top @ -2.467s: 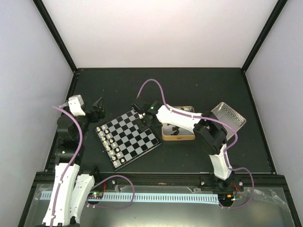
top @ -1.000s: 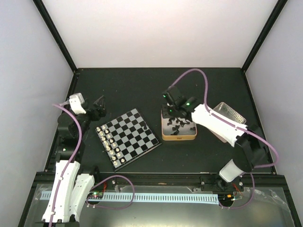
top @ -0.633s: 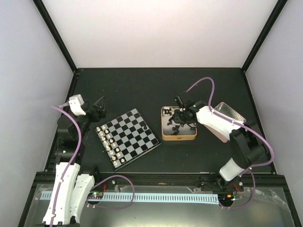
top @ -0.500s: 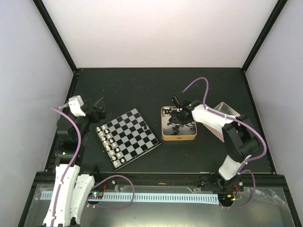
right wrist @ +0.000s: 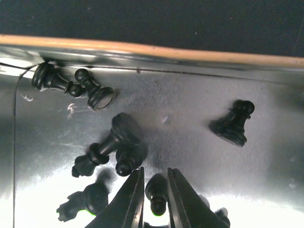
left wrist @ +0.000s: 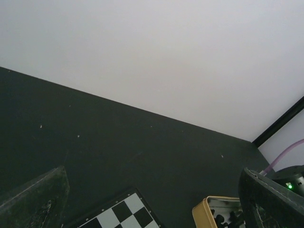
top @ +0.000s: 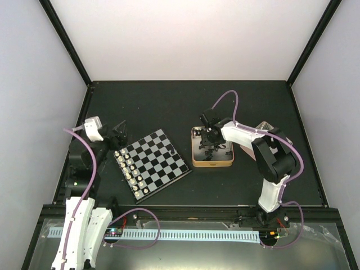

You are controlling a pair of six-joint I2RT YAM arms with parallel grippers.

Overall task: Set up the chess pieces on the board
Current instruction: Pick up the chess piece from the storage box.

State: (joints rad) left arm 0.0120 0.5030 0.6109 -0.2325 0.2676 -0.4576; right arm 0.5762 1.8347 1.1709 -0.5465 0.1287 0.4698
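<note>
The board [top: 152, 163] lies tilted at centre left, and its corner [left wrist: 118, 213] shows in the left wrist view. Cream-white pieces [top: 130, 171] line its near-left edge. Several black chess pieces [right wrist: 111, 142] lie toppled on the metal floor of the gold-rimmed tin [top: 212, 163]. My right gripper [top: 209, 138] reaches down into the tin. In its wrist view the right gripper [right wrist: 155, 173] is shut on one small black piece [right wrist: 156, 190], a finger on each side of it. My left gripper [top: 118, 130] hangs open beyond the board's far-left corner, holding nothing.
The tin's rim [right wrist: 190, 52] runs well beyond the held piece, and another black piece [right wrist: 232, 124] stands to its right. The tin [left wrist: 202, 216] shows at the lower right of the left wrist view. The dark mat [top: 185, 107] ends at black frame posts and pale walls.
My right arm swung from the board over to the tin and dropped into it. Its jaws narrowed onto a black piece. The left arm barely moved.
</note>
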